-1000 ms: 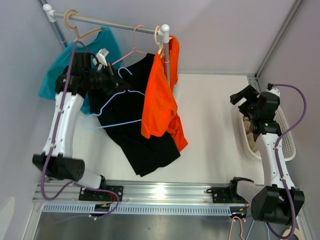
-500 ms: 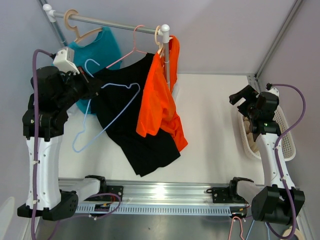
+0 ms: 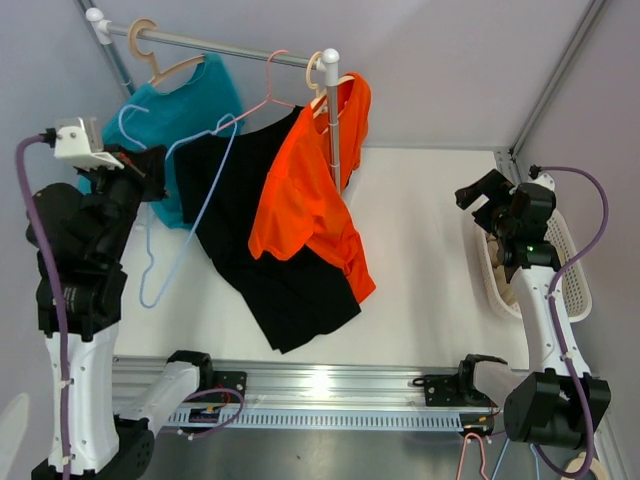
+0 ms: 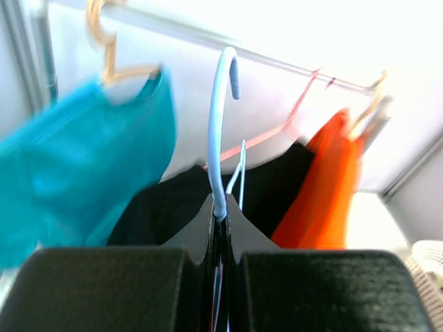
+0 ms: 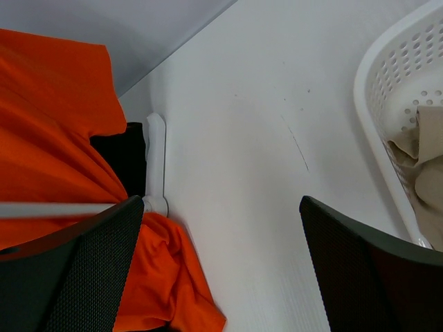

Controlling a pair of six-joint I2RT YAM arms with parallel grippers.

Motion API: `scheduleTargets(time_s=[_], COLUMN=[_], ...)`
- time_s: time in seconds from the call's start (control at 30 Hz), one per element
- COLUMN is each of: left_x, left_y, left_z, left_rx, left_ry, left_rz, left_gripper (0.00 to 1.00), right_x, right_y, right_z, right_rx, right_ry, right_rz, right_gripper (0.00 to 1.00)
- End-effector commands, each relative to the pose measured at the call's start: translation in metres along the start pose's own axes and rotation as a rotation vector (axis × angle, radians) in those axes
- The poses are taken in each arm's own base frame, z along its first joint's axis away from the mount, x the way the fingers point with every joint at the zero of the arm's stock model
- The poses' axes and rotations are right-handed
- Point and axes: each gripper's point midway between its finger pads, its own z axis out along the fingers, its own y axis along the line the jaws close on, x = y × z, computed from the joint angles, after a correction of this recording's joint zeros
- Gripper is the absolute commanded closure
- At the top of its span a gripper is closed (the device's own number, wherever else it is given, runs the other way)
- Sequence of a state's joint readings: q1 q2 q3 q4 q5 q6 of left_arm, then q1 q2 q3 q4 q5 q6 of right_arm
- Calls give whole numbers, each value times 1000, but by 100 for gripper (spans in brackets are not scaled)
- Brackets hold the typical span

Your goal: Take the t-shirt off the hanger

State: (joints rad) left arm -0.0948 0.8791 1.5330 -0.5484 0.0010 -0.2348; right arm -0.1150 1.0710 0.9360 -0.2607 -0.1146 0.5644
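White table (image 3: 430, 250) beneath limp black t-shirt (image 3: 265, 260)

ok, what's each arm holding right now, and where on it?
Left gripper: the blue hanger, pinched at the neck just under its hook. Right gripper: open, nothing held.

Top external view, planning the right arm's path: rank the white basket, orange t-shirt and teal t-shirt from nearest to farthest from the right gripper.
1. white basket, beside the right gripper at the right edge
2. orange t-shirt, centre, at the rail's right end
3. teal t-shirt, far left on the rail
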Motion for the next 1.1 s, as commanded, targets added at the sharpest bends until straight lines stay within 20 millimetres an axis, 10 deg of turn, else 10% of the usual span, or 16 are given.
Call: scheduleTargets(time_s=[0.0,0.27,0.53,1.07], left_x=[-47,-84,-106,-46], left_y=[-31,-38,-24,12], left_z=[4,-7,42,145], left_rx=[146,142,81,396], left_ry=[-93,-116,-135,31], left_rz=[30,37,236,160], left_gripper=[99,99,99,99], right_x=[-3,-2,-1,0], right_y=[9,9,16,17], right_z=[3,4,3,3], right_rx=[-37,-36,-75,-77], right_ry=[-14,-13,-5,-1], right_rz=[-24,-28,-40,-51], right_gripper=[0,1,1,1])
